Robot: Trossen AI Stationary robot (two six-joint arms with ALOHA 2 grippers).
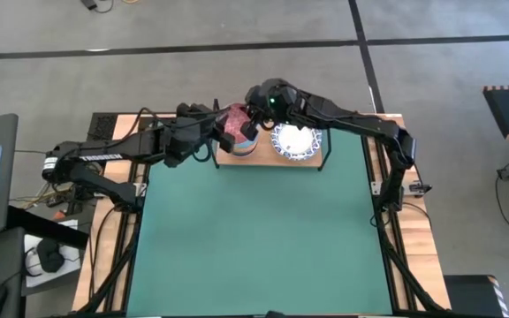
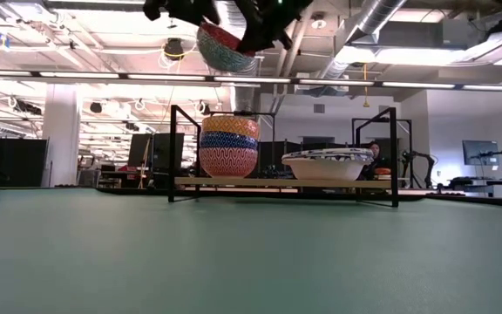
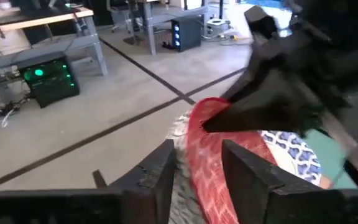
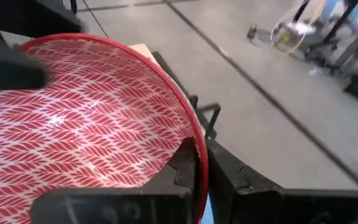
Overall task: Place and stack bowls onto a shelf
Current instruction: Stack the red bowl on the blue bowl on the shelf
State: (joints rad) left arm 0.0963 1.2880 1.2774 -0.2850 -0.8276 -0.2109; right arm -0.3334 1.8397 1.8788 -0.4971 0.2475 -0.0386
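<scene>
A red bowl with a leaf pattern inside (image 1: 234, 124) hangs tilted between both grippers, above the left end of the light-wood shelf (image 1: 268, 161). In the low view the red bowl (image 2: 227, 48) is well above a stack of three small bowls (image 2: 229, 144), yellow on top, blue in the middle, red-patterned below. White bowls with blue rims (image 1: 297, 141) sit nested on the shelf's right half. My left gripper (image 1: 218, 131) is opening at the bowl's left rim. My right gripper (image 1: 251, 124) is shut on its right rim. My left gripper loosely has the red bowl's rim (image 3: 205, 155) between its two fingers (image 3: 165, 171), one inside the bowl and one outside. It comes roughly level from the table's left. The bowl is lifted clear and tilted. My right gripper pinches the opposite rim (image 4: 199, 163) between its fingers (image 4: 182, 167), one finger on the patterned inner wall and one outside. It reaches in from the table's right and far side. The bowl hangs clear of the stack below.
The shelf's black wire frame (image 2: 174, 148) rises at both ends and is open above the board. The green mat (image 1: 254, 238) covers the table in front of the shelf. Cables and equipment lie off the table's left edge (image 1: 51, 256).
</scene>
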